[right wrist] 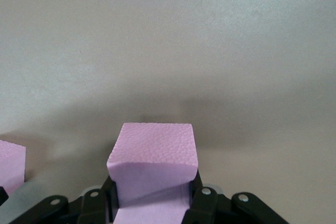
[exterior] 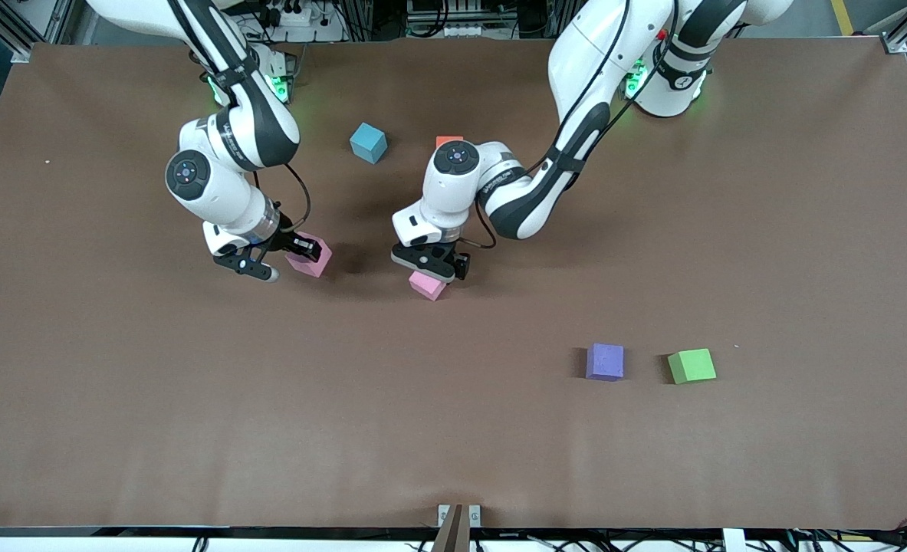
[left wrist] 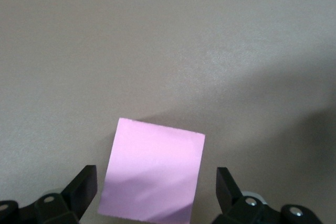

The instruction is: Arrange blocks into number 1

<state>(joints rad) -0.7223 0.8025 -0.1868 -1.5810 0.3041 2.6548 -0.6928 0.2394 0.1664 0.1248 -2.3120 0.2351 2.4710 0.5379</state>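
My right gripper is shut on a pink block, squeezing its sides up in the air over the table. The second pink block lies beside it, toward the left arm's end, and shows at the edge of the right wrist view. My left gripper hangs just over that block, open, with a finger on each side and a gap to both. An orange-red block peeks out above the left arm's wrist. The purple block lies nearer the front camera. One more block is hidden.
A light-blue cube sits toward the robots' bases, between the arms. A green cube lies beside the purple block, toward the left arm's end. The brown table stretches wide in front.
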